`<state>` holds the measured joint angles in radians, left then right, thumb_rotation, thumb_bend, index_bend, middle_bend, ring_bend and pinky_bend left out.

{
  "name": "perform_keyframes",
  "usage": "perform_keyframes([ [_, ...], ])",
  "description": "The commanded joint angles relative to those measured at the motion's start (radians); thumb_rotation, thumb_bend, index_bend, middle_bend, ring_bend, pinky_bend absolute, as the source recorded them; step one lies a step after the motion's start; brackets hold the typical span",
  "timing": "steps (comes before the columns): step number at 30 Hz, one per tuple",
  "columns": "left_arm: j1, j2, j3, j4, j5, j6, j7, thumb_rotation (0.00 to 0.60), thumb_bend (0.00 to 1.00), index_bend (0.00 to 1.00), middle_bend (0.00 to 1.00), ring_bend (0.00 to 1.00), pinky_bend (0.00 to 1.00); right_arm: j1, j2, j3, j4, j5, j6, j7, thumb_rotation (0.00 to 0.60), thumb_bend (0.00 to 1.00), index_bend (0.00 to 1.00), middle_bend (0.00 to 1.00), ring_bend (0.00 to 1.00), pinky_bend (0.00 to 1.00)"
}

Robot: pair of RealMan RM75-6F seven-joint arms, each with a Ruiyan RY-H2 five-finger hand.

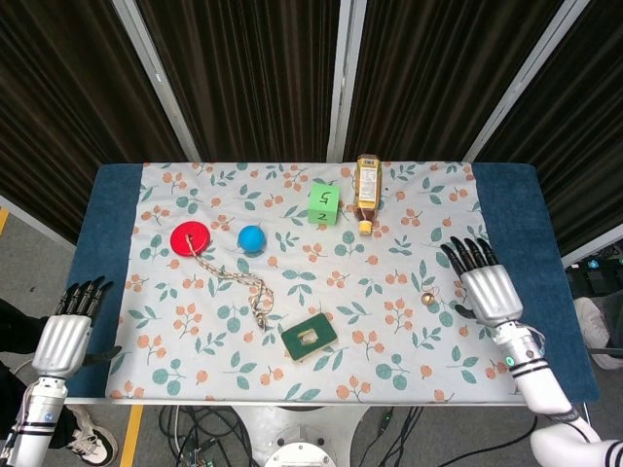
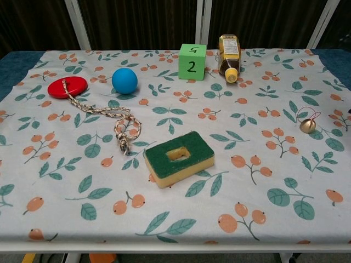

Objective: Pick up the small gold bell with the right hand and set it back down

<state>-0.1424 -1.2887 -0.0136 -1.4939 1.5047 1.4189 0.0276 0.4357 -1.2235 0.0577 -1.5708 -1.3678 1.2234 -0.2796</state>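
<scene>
The small gold bell [image 1: 426,299] [image 2: 307,126] lies on the floral cloth near the table's right side, its thin red loop beside it. My right hand [image 1: 484,286] hovers just to the right of the bell in the head view, fingers spread and apart from it, holding nothing. The chest view does not show this hand. My left hand [image 1: 66,333] hangs off the table's left front corner, fingers extended, empty.
A green-topped sponge [image 1: 310,337] lies at the front middle. A knotted rope [image 1: 247,284] runs from a red disc [image 1: 190,239]; a blue ball [image 1: 252,238], a green numbered cube [image 1: 323,203] and a lying amber bottle [image 1: 367,190] sit further back.
</scene>
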Motion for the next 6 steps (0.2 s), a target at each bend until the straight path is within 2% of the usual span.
perform_keyframes([
  [1, -0.004, 0.007, -0.003, -0.013, 0.004, 0.001, 0.012, 0.600, 0.00, 0.00, 0.00, 0.00, 0.01, -0.150, 0.047, -0.077, 0.008, -0.132, 0.194, 0.162, 0.600, 0.00, 0.00, 0.00, 0.00, 0.00],
  [6, -0.009, 0.017, -0.008, -0.030, 0.005, 0.000, 0.032, 0.600, 0.00, 0.00, 0.00, 0.00, 0.01, -0.256, 0.015, -0.115, 0.096, -0.167, 0.313, 0.252, 0.600, 0.00, 0.00, 0.00, 0.00, 0.00],
])
